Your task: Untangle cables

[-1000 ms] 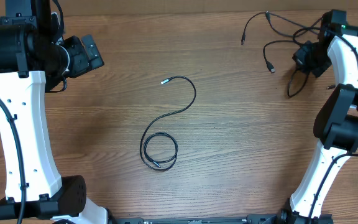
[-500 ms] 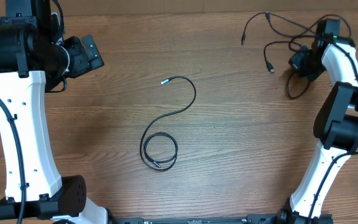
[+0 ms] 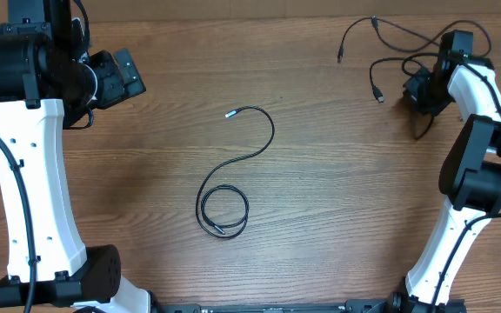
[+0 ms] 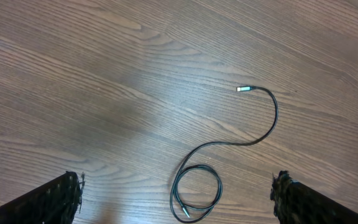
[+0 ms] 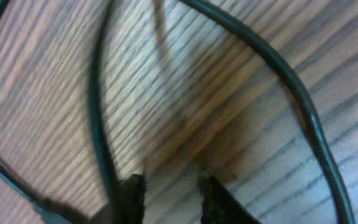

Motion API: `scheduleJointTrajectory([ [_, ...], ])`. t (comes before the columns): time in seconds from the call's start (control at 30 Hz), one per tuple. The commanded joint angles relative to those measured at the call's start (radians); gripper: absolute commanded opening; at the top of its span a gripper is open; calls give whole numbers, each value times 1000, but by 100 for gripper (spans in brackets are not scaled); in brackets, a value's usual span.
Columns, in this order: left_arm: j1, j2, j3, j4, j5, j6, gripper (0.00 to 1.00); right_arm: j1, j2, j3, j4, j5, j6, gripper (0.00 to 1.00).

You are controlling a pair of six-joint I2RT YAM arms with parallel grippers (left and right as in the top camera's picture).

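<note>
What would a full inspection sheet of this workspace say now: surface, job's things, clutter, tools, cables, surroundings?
Surface: wooden table.
Job's things: one separate cable, silver-tipped, looped at one end, mid-table; tangled cables at far right.
Clutter: nothing seen.
Tools: left tool open, empty; right tool slightly parted at the tangle, nothing between its fingers.
Cables: black wiring on the left arm.
Surroundings: nothing seen.
</note>
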Motion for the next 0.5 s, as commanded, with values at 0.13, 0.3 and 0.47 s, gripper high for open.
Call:
scheduleJointTrajectory([
  [0.13, -7, 2, 6, 1, 0, 19, 100, -32, 5, 261, -120, 11, -2, 76],
  [0.3, -7, 2, 6, 1, -1, 19, 100, -34, 5, 418, -206, 12, -4, 86],
  [0.47, -7, 2, 6, 1, -1, 19, 99, -34, 5, 473, -239, 12, -3, 55],
])
